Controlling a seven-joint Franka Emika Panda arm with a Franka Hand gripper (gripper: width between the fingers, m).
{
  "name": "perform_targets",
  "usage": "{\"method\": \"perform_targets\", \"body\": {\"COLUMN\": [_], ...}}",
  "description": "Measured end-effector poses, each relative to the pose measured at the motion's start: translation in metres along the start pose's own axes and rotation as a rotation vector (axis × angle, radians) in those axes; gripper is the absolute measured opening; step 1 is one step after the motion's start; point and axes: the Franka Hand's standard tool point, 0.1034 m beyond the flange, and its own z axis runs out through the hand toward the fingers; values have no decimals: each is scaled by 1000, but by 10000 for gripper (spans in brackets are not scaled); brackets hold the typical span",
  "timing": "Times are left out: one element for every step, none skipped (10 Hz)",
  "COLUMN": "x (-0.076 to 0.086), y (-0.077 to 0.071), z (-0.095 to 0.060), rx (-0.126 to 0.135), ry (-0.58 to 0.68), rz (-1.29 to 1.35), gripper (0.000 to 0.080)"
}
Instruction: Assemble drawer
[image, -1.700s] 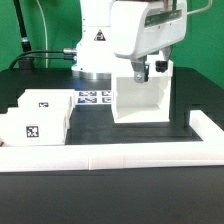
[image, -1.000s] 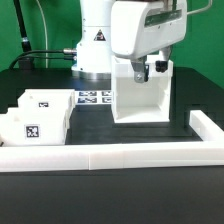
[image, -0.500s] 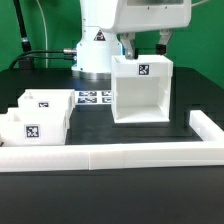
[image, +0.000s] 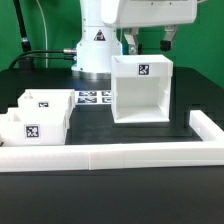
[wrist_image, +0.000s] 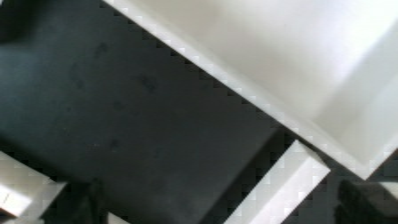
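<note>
- We have the gripper hanging just above the drawer housing, its fingers spread wide with nothing between them.
- The drawer housing stands upright on the black table, open face toward the exterior camera.
- The drawer trays sit well apart from the gripper, low and off to the exterior view's left. We judge that's the way to head next.

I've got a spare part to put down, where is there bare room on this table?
Bare black table runs between the housing and the front border rail, and between the housing and the rail's end on the exterior view's right. The exterior view's left is crowded: two trays sit close together, the marker board just beside them.
</note>
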Motion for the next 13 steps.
{"method": "perform_targets", "body": {"x": [0, -9, -20, -21, -23, -24, -25, -25, -25, -25, -25, -26, -28], "y": [-1, -12, -26, -36, -43, -48, -50, -50, -50, -50, -50, -51, -58], "z": [-1, -3, -2, 0, 2, 5, 7, 7, 7, 7, 7, 8, 12], "rx": [-5, -22, -26, -26, -18, 15, 38, 35, 35, 35, 35, 39, 56], "ry": [9, 35, 22, 8, -8, -9, -11, -10, -10, -10, -11, -9, -2], "rz": [43, 167, 272, 356, 411, 462, 498, 492, 493, 493, 493, 494, 512], "gripper": [649, 649, 649, 649, 649, 649, 649, 649, 649, 649, 649, 649, 649]}}
